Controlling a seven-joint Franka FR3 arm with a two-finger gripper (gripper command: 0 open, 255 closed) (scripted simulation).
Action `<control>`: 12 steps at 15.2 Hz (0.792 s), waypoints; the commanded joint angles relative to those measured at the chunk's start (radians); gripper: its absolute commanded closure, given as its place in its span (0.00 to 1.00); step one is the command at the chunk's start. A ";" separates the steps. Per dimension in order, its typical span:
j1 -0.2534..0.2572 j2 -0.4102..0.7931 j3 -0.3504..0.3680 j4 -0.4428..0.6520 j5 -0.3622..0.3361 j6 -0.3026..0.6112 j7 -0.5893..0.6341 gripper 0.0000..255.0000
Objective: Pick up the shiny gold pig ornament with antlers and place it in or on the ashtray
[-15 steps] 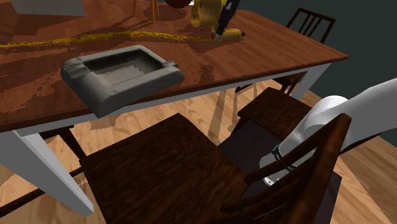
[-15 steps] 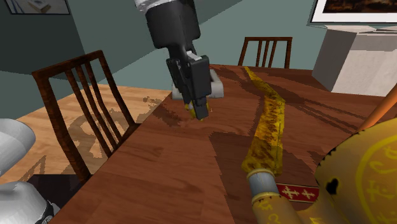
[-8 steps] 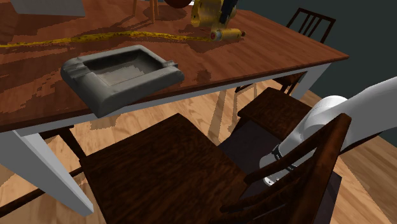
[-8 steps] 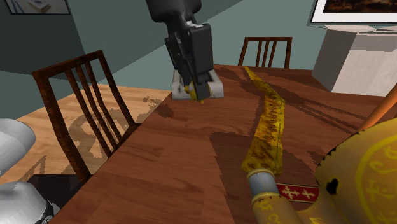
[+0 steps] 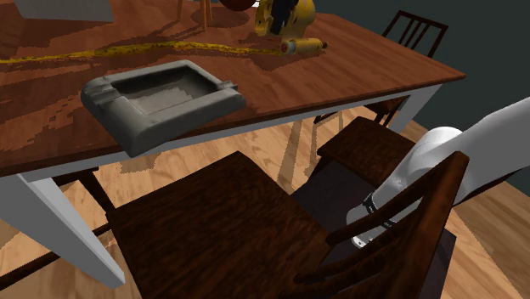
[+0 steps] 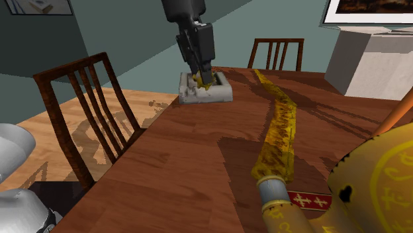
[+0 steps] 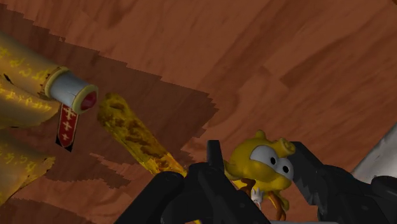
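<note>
The yellow-gold pig ornament has big white eyes and small knobs on its head, and it sits clasped between my gripper's two black fingers. In the second exterior view my gripper hangs above the brown table with a bit of the gold pig showing under its tips. From that camera it lines up with the grey square ashtray. In the shoulder view the ashtray stands near the table's front edge. A grey corner of the ashtray shows beside the gripper.
A long gold strip runs along the table. A large gold object and a gold roll with a red tag lie at the far end from the ashtray. Dark wooden chairs stand around the table.
My gripper, still holding the pig, has risen and travelled along the table from the large gold object toward the ashtray. Nothing else has moved.
</note>
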 commanded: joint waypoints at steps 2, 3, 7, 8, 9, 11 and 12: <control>0.018 0.043 0.061 0.040 -0.001 -0.007 0.081 1.00; 0.024 0.057 0.081 0.054 -0.003 -0.009 0.106 1.00; 0.047 0.127 0.159 0.123 -0.018 -0.024 0.211 1.00; 0.053 0.147 0.178 0.143 -0.025 -0.029 0.238 1.00; 0.059 0.169 0.198 0.164 -0.032 -0.034 0.265 1.00; 0.072 0.217 0.236 0.212 -0.051 -0.046 0.320 1.00; 0.079 0.242 0.256 0.237 -0.063 -0.053 0.348 1.00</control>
